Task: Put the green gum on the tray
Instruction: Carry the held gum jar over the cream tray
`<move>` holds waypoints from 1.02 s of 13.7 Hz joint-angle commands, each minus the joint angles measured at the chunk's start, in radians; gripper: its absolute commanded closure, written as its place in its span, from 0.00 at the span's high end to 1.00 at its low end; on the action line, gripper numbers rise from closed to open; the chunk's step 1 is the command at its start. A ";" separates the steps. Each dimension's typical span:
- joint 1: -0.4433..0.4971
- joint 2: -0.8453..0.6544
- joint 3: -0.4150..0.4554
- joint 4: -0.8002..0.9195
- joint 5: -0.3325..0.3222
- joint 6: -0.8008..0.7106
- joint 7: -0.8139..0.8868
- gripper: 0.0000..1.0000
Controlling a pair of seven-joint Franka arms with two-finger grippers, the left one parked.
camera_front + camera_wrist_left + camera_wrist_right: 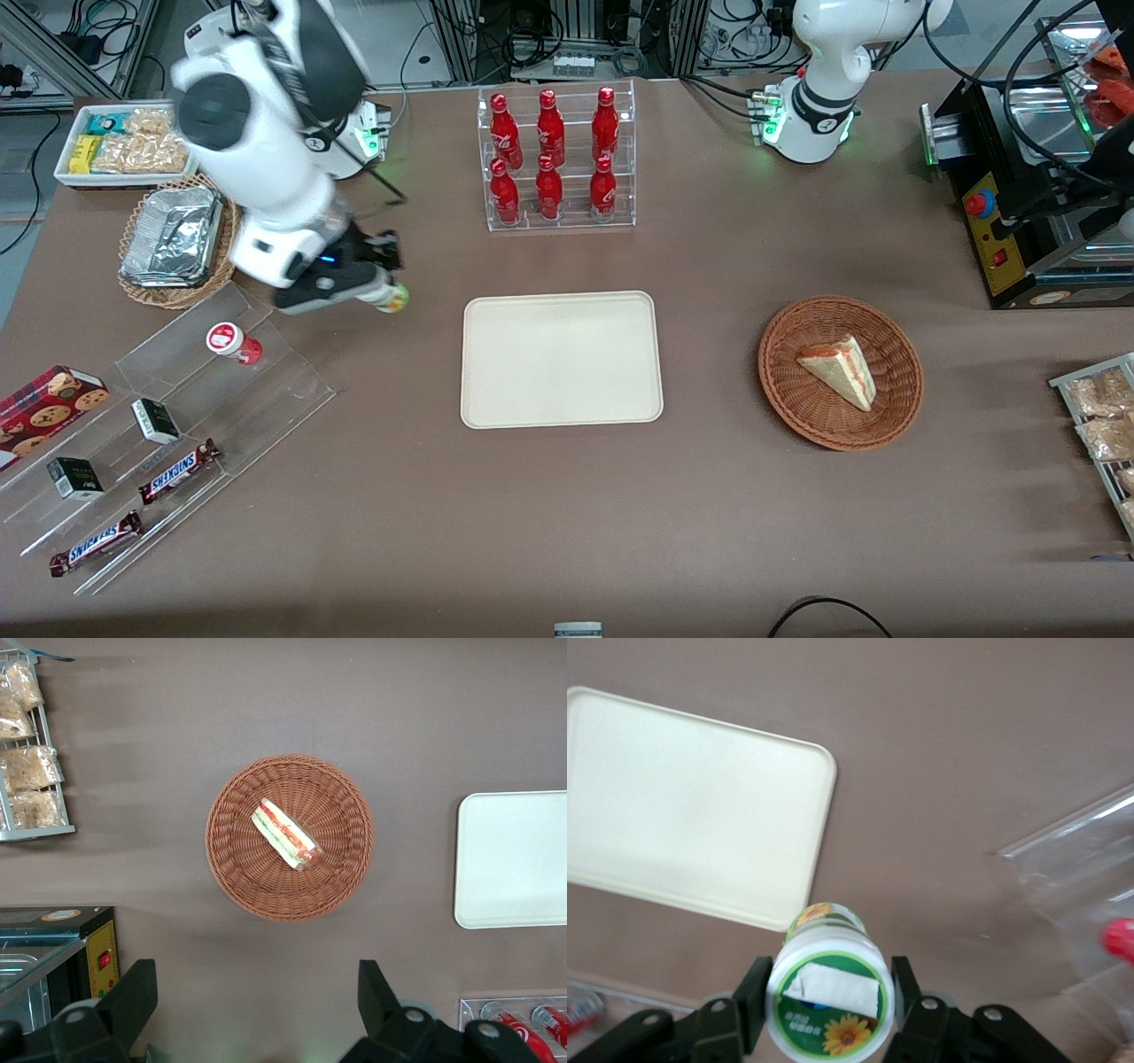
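hand (pixel 829 997) clamping cylindrical green gum (pixel 830 997) above brown tablecloth, beside flat cream tray (pixel 673 806) with rounded corners

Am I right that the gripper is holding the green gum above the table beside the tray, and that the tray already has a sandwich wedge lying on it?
Not quite. The gripper does hold the green gum above the table beside the tray, but the tray is bare. The front view shows the sandwich wedge lying in the wicker basket.

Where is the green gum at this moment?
The green gum is held in the gripper, shut on it above the bare table, between the clear acrylic stand and the tray, not yet over the tray.
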 commanded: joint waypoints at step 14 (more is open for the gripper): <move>0.277 0.595 -0.016 0.292 -0.015 0.318 0.497 0.00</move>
